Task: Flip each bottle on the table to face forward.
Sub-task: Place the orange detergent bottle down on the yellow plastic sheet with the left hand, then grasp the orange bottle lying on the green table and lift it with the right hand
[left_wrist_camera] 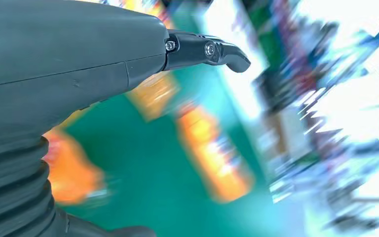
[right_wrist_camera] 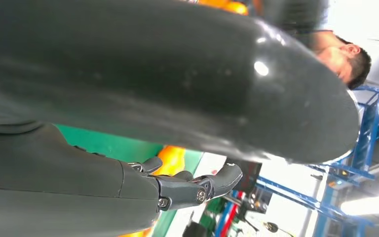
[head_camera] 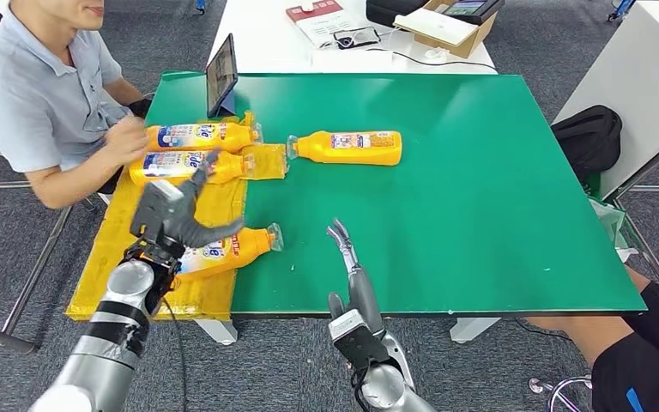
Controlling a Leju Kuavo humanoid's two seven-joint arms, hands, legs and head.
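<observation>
Four yellow bottles lie on their sides. The nearest bottle lies at the seam between the yellow mat and the green table, cap to the right. My left hand hovers over its base end with fingers spread, holding nothing. Two bottles lie side by side further back on the mat. A fourth bottle lies on the green surface. My right hand reaches over the table's front edge, fingers stretched out and empty. The left wrist view is blurred, with an orange bottle smeared across it.
A seated person at the left holds a hand against the two far bottles. A tablet stands at the table's back left. Another person's leg is at the front right. A black bag sits right of the table.
</observation>
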